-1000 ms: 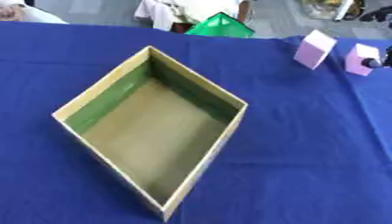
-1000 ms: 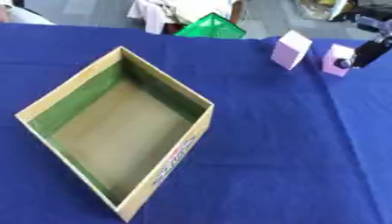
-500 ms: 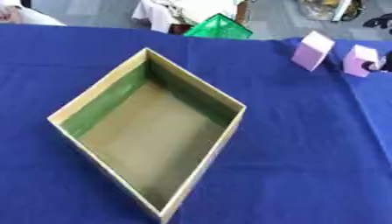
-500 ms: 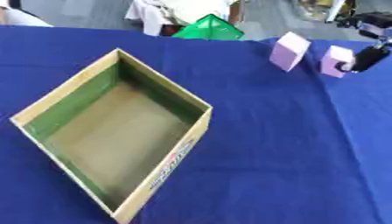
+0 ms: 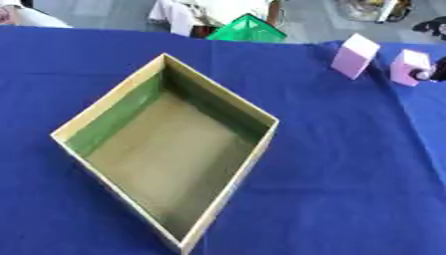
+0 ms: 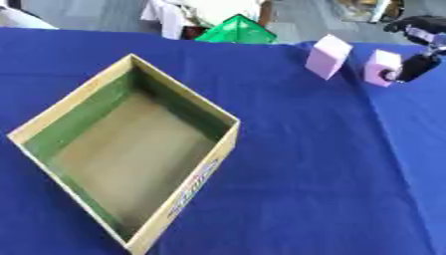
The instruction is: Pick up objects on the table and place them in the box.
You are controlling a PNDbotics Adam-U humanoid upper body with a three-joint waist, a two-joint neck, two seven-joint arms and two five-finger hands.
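Far beyond the box [image 6: 228, 130], toward the table's back right corner, the two pink blocks stand close together. The right pink block [image 6: 382, 67] has the robot's right hand [image 6: 416, 63] right against its right side, a dark fingertip touching its lower edge. Whether the fingers are curled round it or only resting there, I cannot tell; most of the hand is cut off by the picture's edge. That block stands upright, long axis vertical. Just to its left, apart from it by a narrow gap, the left pink block [image 6: 327, 56] leans, its top tipped to the right, with its long axis running up and slightly away from the box.

Nearer the box, blue cloth [image 6: 305, 174] covers the whole table, with nothing lying between the blocks and the box's right wall. The box itself sits skewed like a diamond, one corner pointing to the far edge, its inside green on the walls and tan on the floor, holding nothing. Behind the box's far corner, past the table edge, a green peaked thing [image 6: 237, 31] pokes up.
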